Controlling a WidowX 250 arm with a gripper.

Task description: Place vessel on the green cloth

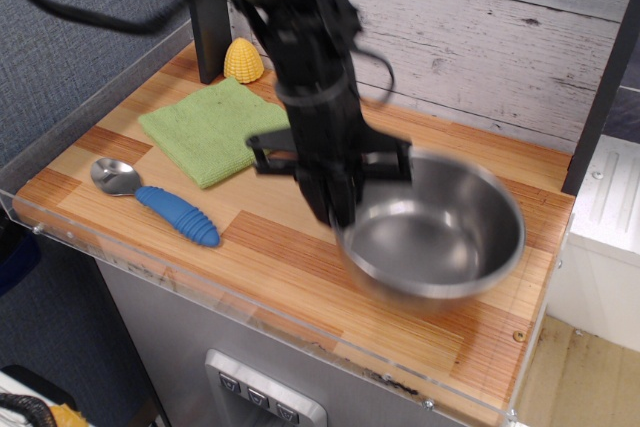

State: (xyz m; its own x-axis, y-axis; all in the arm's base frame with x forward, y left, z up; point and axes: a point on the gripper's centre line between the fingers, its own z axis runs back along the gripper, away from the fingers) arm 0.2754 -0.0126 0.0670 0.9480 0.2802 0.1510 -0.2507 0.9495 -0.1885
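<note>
The vessel (440,237) is a large shiny steel bowl at the right of the wooden table, blurred with motion and lifted a little off the surface. My gripper (338,209) is shut on the bowl's left rim, its dark fingers pointing down. The green cloth (218,129) lies flat at the back left of the table, apart from the bowl and to the left of my arm.
A metal spoon with a blue handle (160,203) lies near the front left edge. A yellow toy corn (243,60) stands behind the cloth by a black post. A clear acrylic rim (250,312) runs along the table's front edge. A white cabinet (605,237) stands to the right.
</note>
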